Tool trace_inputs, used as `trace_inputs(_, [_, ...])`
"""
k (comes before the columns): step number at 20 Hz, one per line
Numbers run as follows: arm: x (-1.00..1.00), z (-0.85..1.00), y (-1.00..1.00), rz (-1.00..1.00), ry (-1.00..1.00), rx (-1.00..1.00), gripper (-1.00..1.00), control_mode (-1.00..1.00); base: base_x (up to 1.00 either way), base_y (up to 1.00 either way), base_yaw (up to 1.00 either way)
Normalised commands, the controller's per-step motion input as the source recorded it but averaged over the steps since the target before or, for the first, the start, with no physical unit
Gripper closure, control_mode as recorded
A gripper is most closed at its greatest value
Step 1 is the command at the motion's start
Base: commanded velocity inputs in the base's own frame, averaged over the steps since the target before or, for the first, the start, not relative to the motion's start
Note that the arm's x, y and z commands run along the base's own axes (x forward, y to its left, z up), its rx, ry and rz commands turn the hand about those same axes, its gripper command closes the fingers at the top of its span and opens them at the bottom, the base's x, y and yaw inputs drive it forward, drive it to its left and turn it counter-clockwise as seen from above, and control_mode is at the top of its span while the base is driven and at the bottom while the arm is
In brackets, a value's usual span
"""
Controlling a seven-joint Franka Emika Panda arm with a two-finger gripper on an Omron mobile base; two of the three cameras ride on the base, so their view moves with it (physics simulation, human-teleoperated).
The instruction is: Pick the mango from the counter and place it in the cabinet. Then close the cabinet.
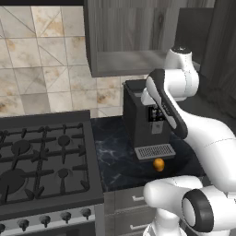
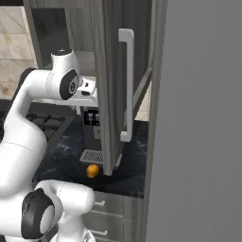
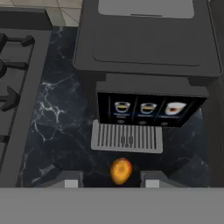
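The mango [image 3: 121, 170] lies on the dark marble counter [image 3: 61, 127], just in front of the coffee machine's drip tray. It is small and orange, and shows as the mango [image 1: 158, 164] and the mango [image 2: 92, 170] in the base views. My gripper [image 3: 111, 179] hangs well above it, looking straight down. It is open, with the fingertips [image 3: 70, 179] spread wide to either side of the fruit and nothing held. The cabinet [image 1: 129, 41] above stands open with its grey shelf [image 1: 133, 62] bare. Its door [image 2: 109, 85] swings out toward me, with the bar handle [image 2: 126, 85] on it.
A black coffee machine [image 1: 144, 120] stands on the counter under the cabinet, with its drip tray [image 3: 127, 136] by the mango. A black gas stove [image 1: 41, 156] is to the left. A tall grey panel [image 2: 198, 123] closes off the right side.
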Motion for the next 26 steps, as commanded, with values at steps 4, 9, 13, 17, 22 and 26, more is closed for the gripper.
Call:
trace_inputs(4, [-0.14, 0.0, 0.0, 0.0, -0.01, 0.0, -1.0, -1.0, 0.0, 0.0, 0.0])
trace_inputs(9, [-0.36, -0.24, 0.0, 0.0, 0.0, 0.0, -1.0, -1.0, 0.0, 0.0, 0.0])
trace_inputs(13, [-0.38, -0.36, 0.0, 0.0, 0.01, 0.0, -1.0, -1.0, 0.0, 0.0, 0.0])
trace_inputs(17, [-0.35, -0.39, -0.08, 0.0, 0.02, 0.0, -1.0, -1.0, 0.0, 0.0, 0.0])
trace_inputs(22, [-0.09, -0.41, -0.19, -0.01, 0.08, 0.01, -1.0, -1.0, 0.0, 0.0, 0.0])
trace_inputs(26, [0.0, -0.41, -0.21, -0.02, 0.07, 0.03, -1.0, -1.0, 0.0, 0.0, 0.0])
